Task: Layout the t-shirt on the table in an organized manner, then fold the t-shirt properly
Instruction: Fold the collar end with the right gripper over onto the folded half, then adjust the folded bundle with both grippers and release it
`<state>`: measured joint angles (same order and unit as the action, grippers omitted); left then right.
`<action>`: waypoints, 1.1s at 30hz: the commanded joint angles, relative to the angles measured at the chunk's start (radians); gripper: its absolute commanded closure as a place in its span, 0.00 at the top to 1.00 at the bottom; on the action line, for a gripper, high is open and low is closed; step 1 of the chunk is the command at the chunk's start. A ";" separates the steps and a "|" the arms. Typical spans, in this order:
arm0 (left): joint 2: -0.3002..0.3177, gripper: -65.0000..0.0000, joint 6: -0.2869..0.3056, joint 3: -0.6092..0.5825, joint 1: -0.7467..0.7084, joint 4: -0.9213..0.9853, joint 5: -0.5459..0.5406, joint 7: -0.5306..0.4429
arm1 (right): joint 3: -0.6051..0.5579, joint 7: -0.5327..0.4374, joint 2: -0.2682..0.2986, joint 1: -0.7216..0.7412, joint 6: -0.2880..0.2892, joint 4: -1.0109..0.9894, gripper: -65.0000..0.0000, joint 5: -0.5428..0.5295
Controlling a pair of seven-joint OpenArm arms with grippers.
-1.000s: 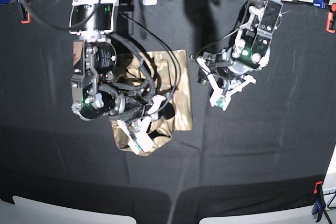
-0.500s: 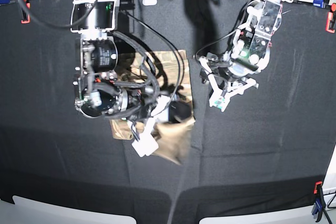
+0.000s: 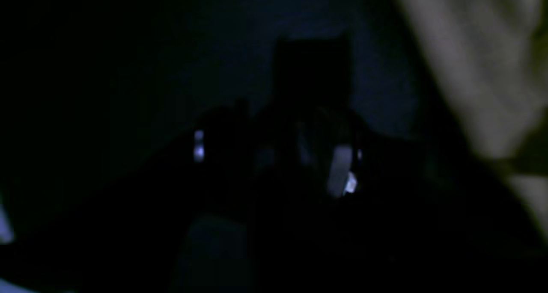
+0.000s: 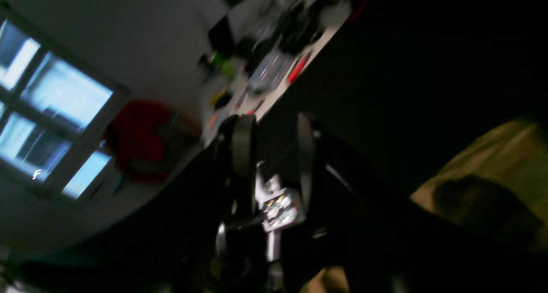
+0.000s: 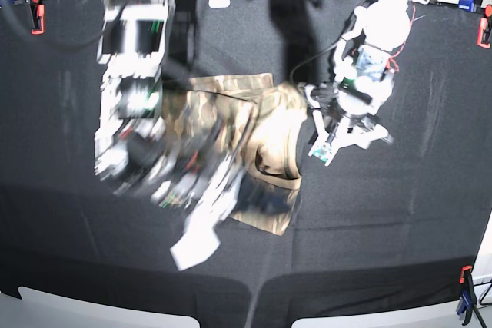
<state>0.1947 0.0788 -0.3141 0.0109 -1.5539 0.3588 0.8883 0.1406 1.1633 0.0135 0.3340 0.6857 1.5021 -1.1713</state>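
Two arms work over the table, and the big change is on the right arm's side: the right gripper is a motion-blurred smear swinging up toward the near edge, where a second ago it sat low against the bundled cloth. The t-shirt is spread wider now. Earlier it was a compact tan wad under that arm; now a broad sheet reaches across toward the left gripper, with a folded lower flap hanging nearer the front.

Judging by this, the laying-out is under way but far from done; the cloth is bunched and layered, not flat.

Whether the right gripper has hold of anything I cannot tell: the blur hides its fingers in the overhead view, and its wrist camera shows the room's windows and a cluttered desk, with a patch of shirt off to one side. The left gripper stands part open with nothing between its fingers, just beside the shirt's edge, closer than half a second ago. Its own camera is nearly black, with pale cloth at the corner.
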 commanded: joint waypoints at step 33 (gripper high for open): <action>0.026 0.44 0.065 0.005 -0.159 -0.414 -0.772 -0.169 | -0.066 -0.645 0.162 0.329 -0.051 -0.748 0.25 0.959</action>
<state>0.2245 0.1406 -0.3126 -0.1570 -1.9495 -0.4057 0.7433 0.0719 0.5465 0.1654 0.6235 0.6315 0.7307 -0.2020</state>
